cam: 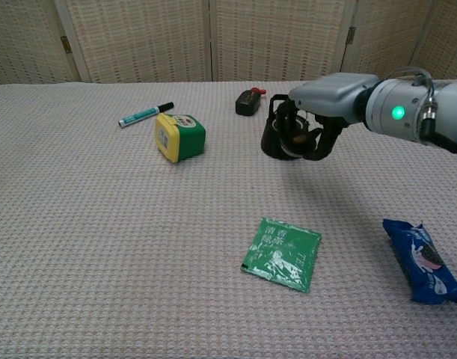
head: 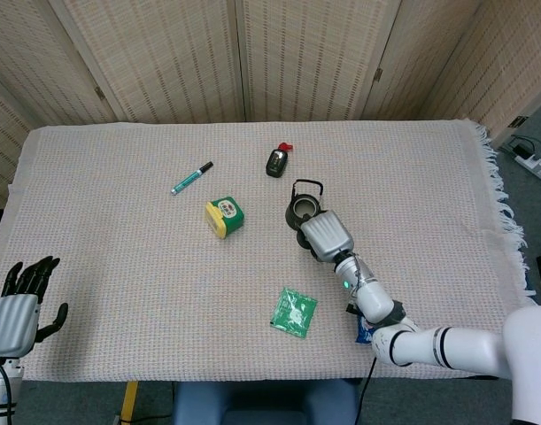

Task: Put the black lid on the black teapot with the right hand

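The black teapot (head: pixel 303 209) (cam: pixel 276 142) stands upright near the table's middle, its wire handle raised. My right hand (head: pixel 327 235) (cam: pixel 318 120) hangs over the pot's right side with its fingers (cam: pixel 312 146) curled downward. They hold the black lid (cam: pixel 294 137) at the pot's mouth, and the hand hides most of the lid. Whether the lid sits fully in the opening cannot be told. My left hand (head: pixel 22 305) is held above the table's near left corner, fingers spread and holding nothing; only the head view shows it.
A green marker (head: pixel 191 178) (cam: pixel 146 114) and a yellow-green box (head: pixel 225 217) (cam: pixel 180 137) lie left of the teapot. A small black item with a red cap (head: pixel 277 161) (cam: pixel 249 102) sits behind it. A green sachet (head: pixel 294 312) (cam: pixel 282 253) and a blue packet (cam: pixel 424 258) lie nearer.
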